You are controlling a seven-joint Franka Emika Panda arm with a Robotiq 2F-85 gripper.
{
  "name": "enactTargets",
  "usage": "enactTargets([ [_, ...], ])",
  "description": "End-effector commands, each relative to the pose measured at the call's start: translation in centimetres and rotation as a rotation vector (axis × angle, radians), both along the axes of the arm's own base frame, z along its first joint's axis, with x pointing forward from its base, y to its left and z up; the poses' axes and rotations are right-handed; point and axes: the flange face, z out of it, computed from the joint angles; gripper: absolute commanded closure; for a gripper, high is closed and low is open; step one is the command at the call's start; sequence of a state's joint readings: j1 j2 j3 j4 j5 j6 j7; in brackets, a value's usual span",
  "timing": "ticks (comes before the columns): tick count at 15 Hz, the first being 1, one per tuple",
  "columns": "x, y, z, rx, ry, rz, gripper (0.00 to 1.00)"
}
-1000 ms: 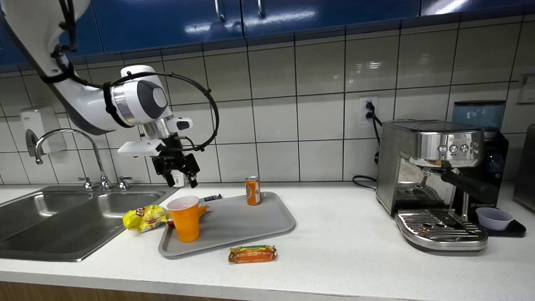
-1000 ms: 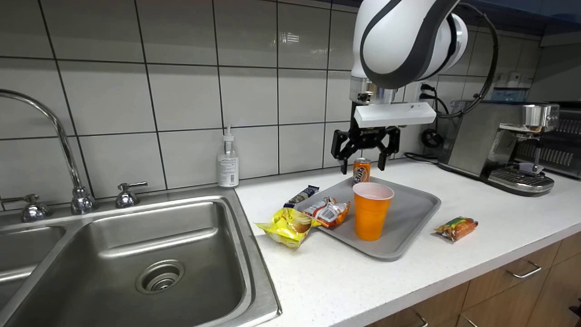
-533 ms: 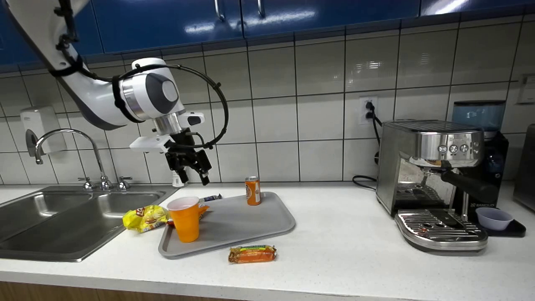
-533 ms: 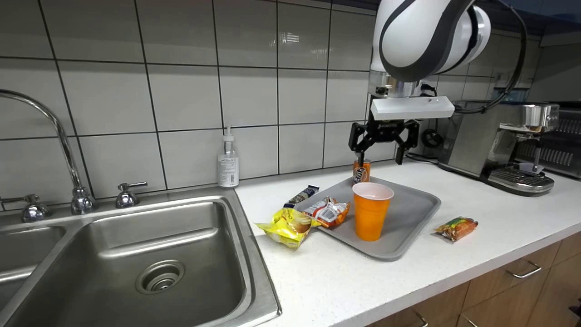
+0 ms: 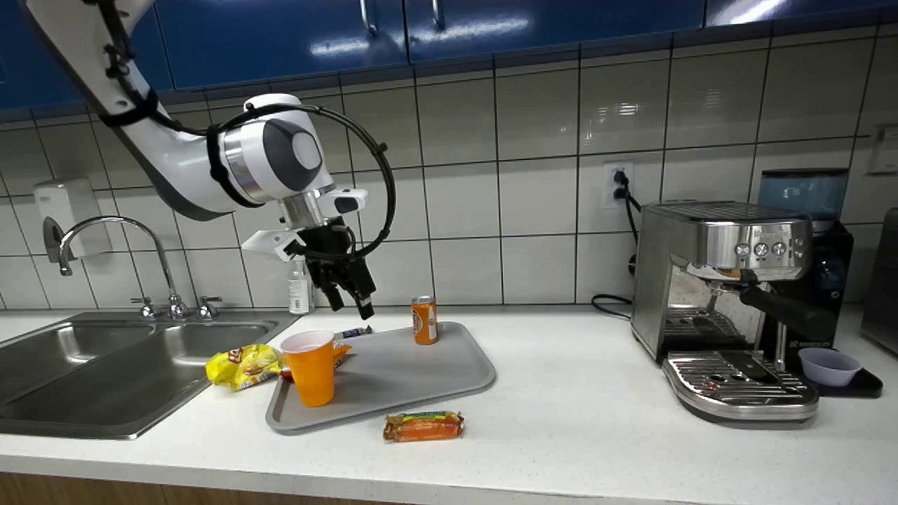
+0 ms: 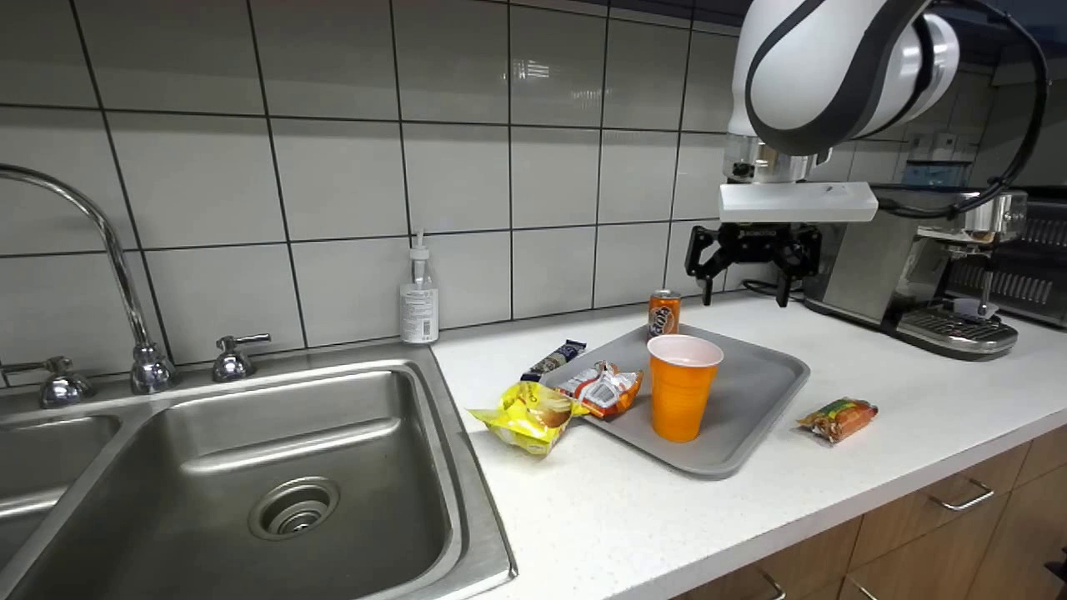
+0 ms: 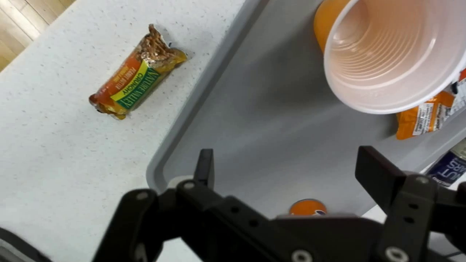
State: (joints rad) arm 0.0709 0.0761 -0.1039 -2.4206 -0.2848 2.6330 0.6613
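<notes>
My gripper (image 5: 351, 308) (image 6: 744, 298) (image 7: 285, 158) hangs in the air above the grey tray (image 5: 428, 372) (image 6: 754, 387) (image 7: 255, 127), its fingers wide apart with nothing between them. On the tray stands an orange Fanta can (image 5: 424, 321) (image 6: 664, 315); only part of the can (image 7: 307, 208) shows past the gripper's body in the wrist view. An orange cup (image 5: 310, 372) (image 6: 680, 392) with a white inside leans slightly on the tray. A Nature Valley bar (image 5: 423, 426) (image 6: 838, 418) (image 7: 134, 78) lies on the counter beside the tray.
By the tray's sink-side end lie a yellow packet (image 6: 533, 417), an orange-and-white wrapper (image 6: 602, 390) and a dark blue bar (image 6: 554, 360). A soap bottle (image 6: 419, 300) stands behind the steel sink (image 6: 492, 542). An espresso machine (image 5: 729, 231) stands farther along the counter, beneath blue cabinets (image 5: 561, 28).
The arm and gripper have travelled right in both exterior views, away from the sink. The jaws have stayed open, and the cup, can, tray and snacks have not moved.
</notes>
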Motion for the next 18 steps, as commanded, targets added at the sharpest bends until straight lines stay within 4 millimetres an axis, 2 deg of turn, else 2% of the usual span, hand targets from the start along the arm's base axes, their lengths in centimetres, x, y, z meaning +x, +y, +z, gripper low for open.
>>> enactTargets([
  [1, -1.7, -2.1, 0.2, -0.005, -0.022, -0.100, 0.00],
  [8, -2.7, -5.0, -1.8, 0.016, -0.046, -0.249, 0.00],
  [18, -2.8, -8.9, -5.0, -0.009, -0.067, -0.455, 0.00],
])
